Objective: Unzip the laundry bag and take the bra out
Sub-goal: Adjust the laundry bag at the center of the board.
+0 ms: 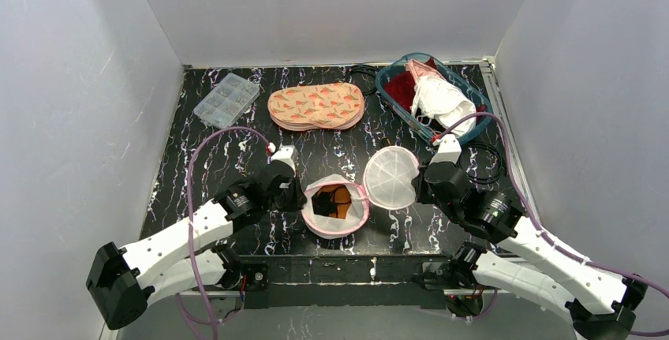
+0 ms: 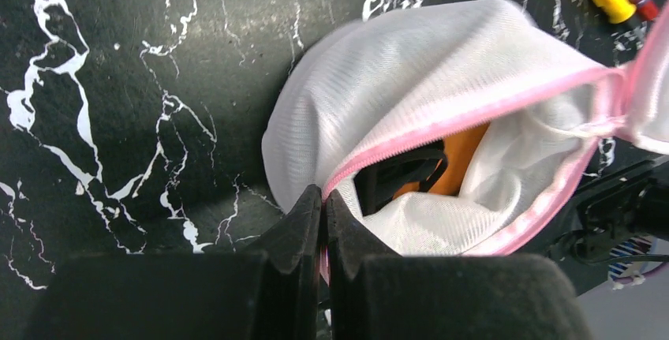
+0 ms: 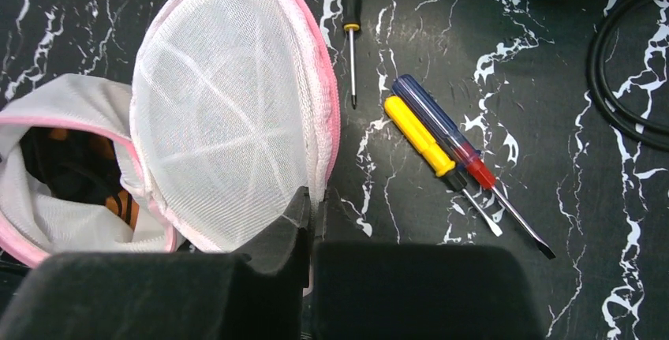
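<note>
One laundry bag (image 1: 338, 207) at front of tabletop (image 1: 229, 151), unzipped, lid flipped open to the right, one orange-and-black bra (image 2: 461, 158) inside lower half, left end effector (image 2: 324, 198) clamped on pink zip edge, right end effector (image 3: 309, 202) clamped on lid rim, three screwdrivers (image 3: 418, 139) beside lid, one basket (image 1: 381, 84) far right.

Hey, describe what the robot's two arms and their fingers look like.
The left arm and right arm have white shells with black joints and bases. A purple cable runs along each. Their fingers are matte black and blocky.
</note>
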